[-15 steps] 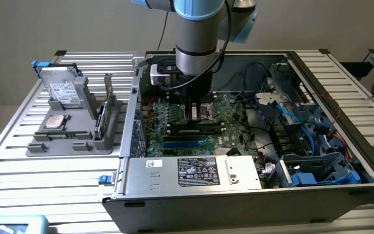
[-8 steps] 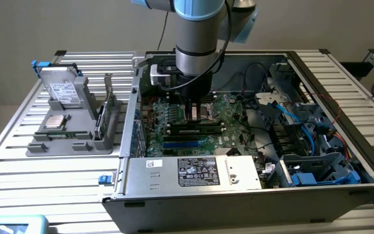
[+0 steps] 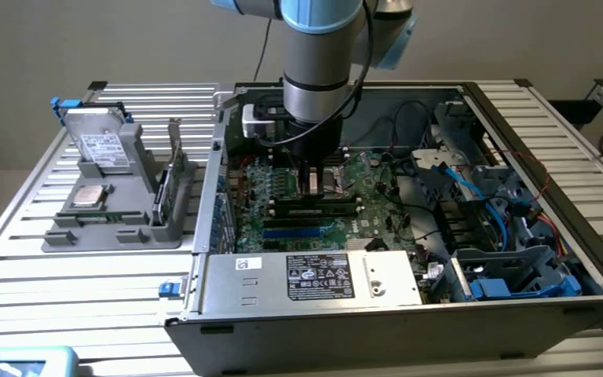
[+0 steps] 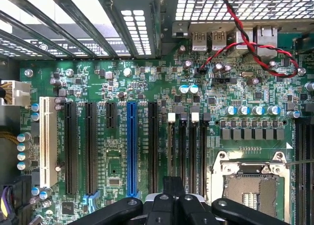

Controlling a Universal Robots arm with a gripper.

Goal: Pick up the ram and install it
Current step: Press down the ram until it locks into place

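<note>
While the arm (image 3: 312,63) reaches down into the open computer case (image 3: 407,314), the exterior view shows us its gripper (image 3: 317,187) low over the motherboard (image 3: 375,177), close to the black memory slots (image 3: 312,210) and just behind a blue expansion slot (image 3: 301,228). A silver power supply (image 3: 312,276) sits at the front of the case. On the slatted table (image 3: 29,267), well apart from the gripper toward the exterior view's left, stands a grey fixture (image 3: 123,236). It carries a hard drive (image 3: 103,145), a square silver processor chip (image 3: 89,196) and an upright expansion card (image 3: 173,184). In the fixture's front groove we see a thin dark-green strip that is probably the ram (image 3: 103,215), though it is too small for us to be certain.

From the wrist view we look straight down on the green motherboard (image 4: 122,87). The gripper (image 4: 172,190) is clenched, its black fingers (image 4: 172,183) pressed together with nothing we can make out between them. They hang over the near end of the memory slots (image 4: 189,151), whose latches are white and black. Beside these run the blue expansion slot (image 4: 131,146), several black slots (image 4: 91,146) and a white slot (image 4: 45,141). On the other side of the memory slots lies the open processor socket (image 4: 248,185). Red and black twisted wires (image 4: 245,33) cross above the rear ports (image 4: 230,38).
</note>
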